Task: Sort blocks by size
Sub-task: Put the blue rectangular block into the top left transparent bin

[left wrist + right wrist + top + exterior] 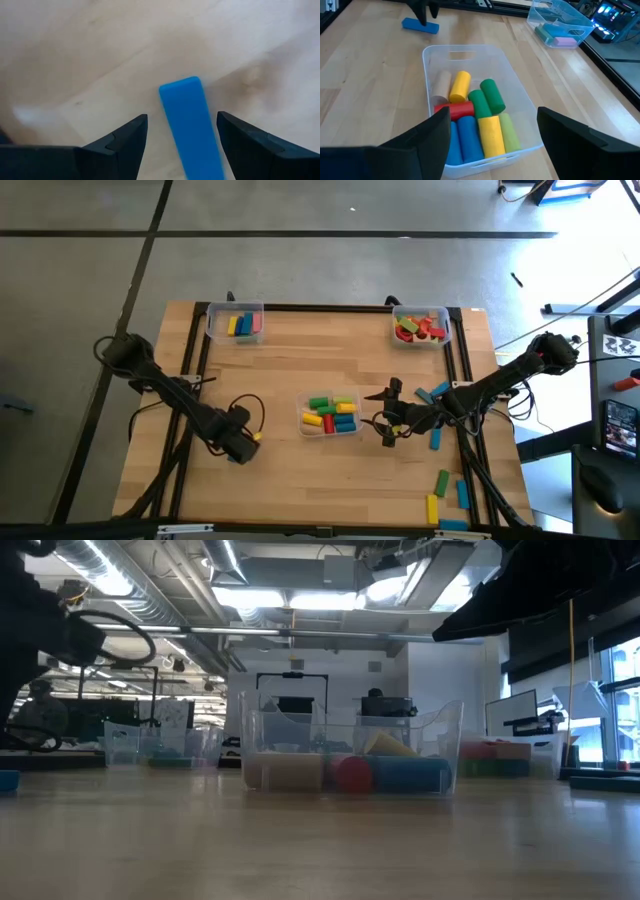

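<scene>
**Q:** Starting on the left, what is your left arm over?

**A:** Your left gripper (pixel 181 116) hangs low over the left-centre of the table (pixel 300 370) with its jaws spread wide and nothing in them. A blue bar (pixel 189 125) lies flat on the wood between the two fingers, and neither finger touches it.

**Q:** How will that bar handle?

**A:** It looks like painted wood, so expect it to be light and rigid, with no give. The glossy paint may let it slip. Take it across its narrow width, on the two long sides and near mid-length, so it doesn't swing when you lift it. The fingers already line up with those sides.

**Q:** And further along?

**A:** The middle bin (pixel 432 55) holds short round stubs (pixel 480 125) in yellow, red, green and blue. They're smooth and likely to roll, so pinch one across its curved sides rather than by its ends. Your right gripper (pixel 493 112) waits just beside that bin, also wide open and empty.

**Q:** What's at the far right?

**A:** Loose blocks (pixel 436 440) lie scattered near the table's right edge, blue, green and yellow. They lie flat and some are close together, but each can be taken on its own.
</scene>
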`<state>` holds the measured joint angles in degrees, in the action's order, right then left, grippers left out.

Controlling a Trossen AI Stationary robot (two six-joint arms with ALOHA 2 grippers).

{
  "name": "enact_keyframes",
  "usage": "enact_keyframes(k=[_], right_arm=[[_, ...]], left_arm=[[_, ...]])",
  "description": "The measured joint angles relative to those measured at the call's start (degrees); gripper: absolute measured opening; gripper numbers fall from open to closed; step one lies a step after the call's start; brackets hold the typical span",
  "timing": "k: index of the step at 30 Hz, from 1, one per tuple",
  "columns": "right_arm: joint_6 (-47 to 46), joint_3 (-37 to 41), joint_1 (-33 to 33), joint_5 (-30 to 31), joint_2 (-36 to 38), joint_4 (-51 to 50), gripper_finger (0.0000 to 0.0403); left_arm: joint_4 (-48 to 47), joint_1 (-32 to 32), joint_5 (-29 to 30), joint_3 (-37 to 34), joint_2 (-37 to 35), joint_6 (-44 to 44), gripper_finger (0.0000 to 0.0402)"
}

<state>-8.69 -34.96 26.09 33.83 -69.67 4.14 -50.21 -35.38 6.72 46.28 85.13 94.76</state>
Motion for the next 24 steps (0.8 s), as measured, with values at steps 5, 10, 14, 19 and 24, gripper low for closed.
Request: enact_keyframes(k=[5,10,14,19,24], right_arm=[[0.00,0.00,0.01,-0.34,0.00,-0.02,0.0285],[0.00,-0.01,0.02,-0.36,0.00,-0.02,0.0285],[0.00,-0.02,-0.01,-0.36,0.00,-0.02,0.0285],[0.00,0.00,0.02,-0.35,0.00,-0.02,0.0285],[0.00,-0.02,0.02,-0.34,0.00,-0.02,0.0285]], left_arm=[[1.75,-0.22,0.00,0.00,1.87,-0.47,0.0233],[3.05,-0.23,-0.08,0.04,3.15,-1.95,0.0233],[3.04,-0.24,-0.41,0.04,4.57,-2.13,0.0233],[5.31,-0.24,-1.10,0.08,5.96,-4.39,0.0233],[5.85,-0.22,-1.53,0.17,6.42,-5.62,0.0227]])
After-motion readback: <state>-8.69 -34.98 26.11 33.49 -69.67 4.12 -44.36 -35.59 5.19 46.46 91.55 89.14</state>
